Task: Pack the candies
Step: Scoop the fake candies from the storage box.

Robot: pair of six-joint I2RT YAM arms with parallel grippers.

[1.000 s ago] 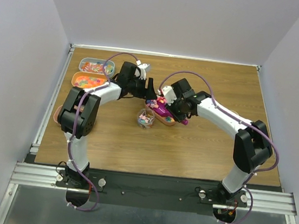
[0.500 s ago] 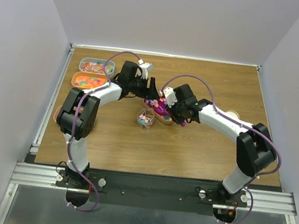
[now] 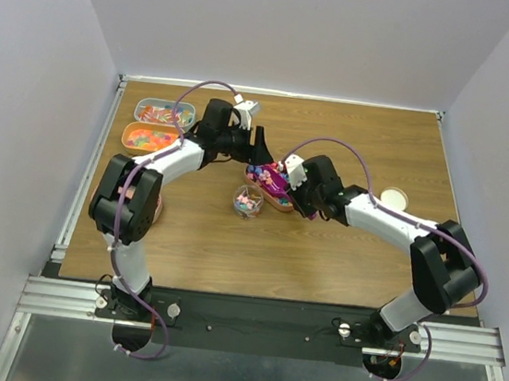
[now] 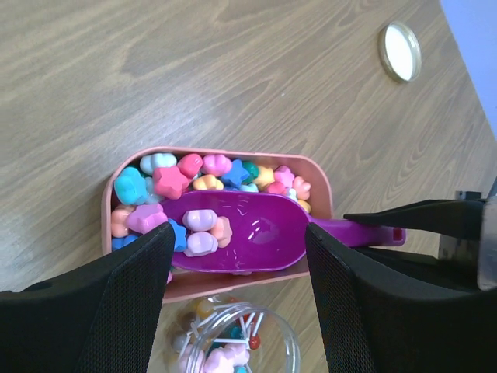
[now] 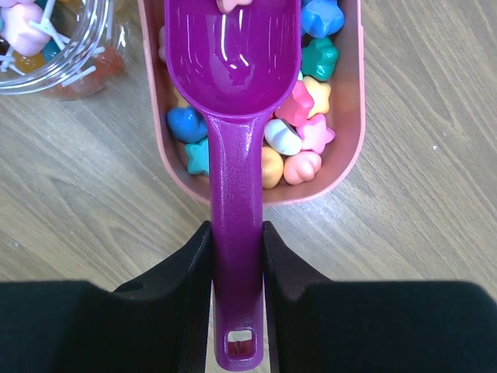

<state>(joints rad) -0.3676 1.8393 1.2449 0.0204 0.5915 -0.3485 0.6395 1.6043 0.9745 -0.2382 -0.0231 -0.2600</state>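
Observation:
My right gripper (image 3: 295, 190) (image 5: 237, 230) is shut on the handle of the magenta scoop (image 5: 233, 62). The scoop's bowl (image 4: 256, 233) lies in the pink tray (image 4: 326, 186) (image 5: 353, 116) among pastel star and shell candies (image 4: 171, 180) (image 5: 299, 132). A few candies (image 4: 200, 231) sit at the bowl's tip. The glass jar (image 3: 247, 202) (image 4: 233, 342) (image 5: 46, 39) stands beside the tray, partly filled with candies. My left gripper (image 3: 258, 147) (image 4: 239, 242) is open and empty above the tray and jar.
The round cream lid (image 3: 393, 198) (image 4: 400, 52) lies on the table to the right. Two trays stand at the back left, one with orange-yellow gummies (image 3: 149, 138) and one with red-orange wrapped pieces (image 3: 159, 114). A pink container (image 3: 98, 192) is mostly hidden by the left arm.
My right elbow has shifted a little, uncovering the cream lid; the scoop stays in the pink tray. My left gripper has drawn slightly back from the tray.

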